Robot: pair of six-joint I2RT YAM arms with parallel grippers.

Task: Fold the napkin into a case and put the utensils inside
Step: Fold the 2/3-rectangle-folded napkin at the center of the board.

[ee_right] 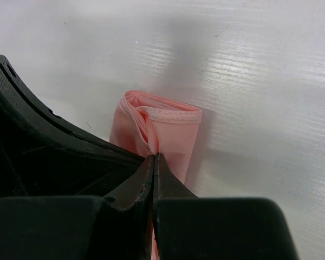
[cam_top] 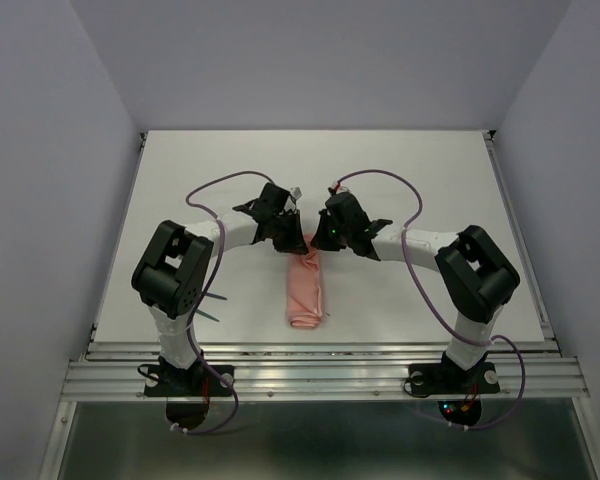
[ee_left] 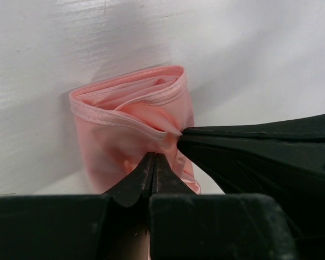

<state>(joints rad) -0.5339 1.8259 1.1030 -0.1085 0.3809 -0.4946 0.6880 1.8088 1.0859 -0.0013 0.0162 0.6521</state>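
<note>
Nearest the table's front edge, by the left arm's base: utensils (cam_top: 211, 314), thin teal slivers lying on the white table (cam_top: 430, 180), partly hidden by the arm. They are well apart from the cloth.

Centre of the table, between the two arms: napkin (cam_top: 305, 290), salmon pink, folded into a narrow layered strip that runs from near to far. The near end is rounded and lies flat and free. No utensil is in or on it.

Far end of the strip: both grippers meet here, very close side by side. Left gripper (cam_top: 292, 240) comes in from the left, right gripper (cam_top: 318, 240) from the right.

Left wrist view: left gripper (ee_left: 153, 157) has its fingers pressed together with a bunch of the napkin (ee_left: 130, 108) pinched at the tips. The folded end rises in soft loops with a hemmed edge (the dark shape at right is the other gripper's finger, touching the cloth).

Right wrist view: right gripper (ee_right: 154, 158) likewise has its jaws together, nipping the napkin (ee_right: 168, 130) where several layers curl over. The left gripper's black body fills the left side.

Beyond them: bare white table to the back wall. Purple cables (cam_top: 420, 215) arc over each arm.
</note>
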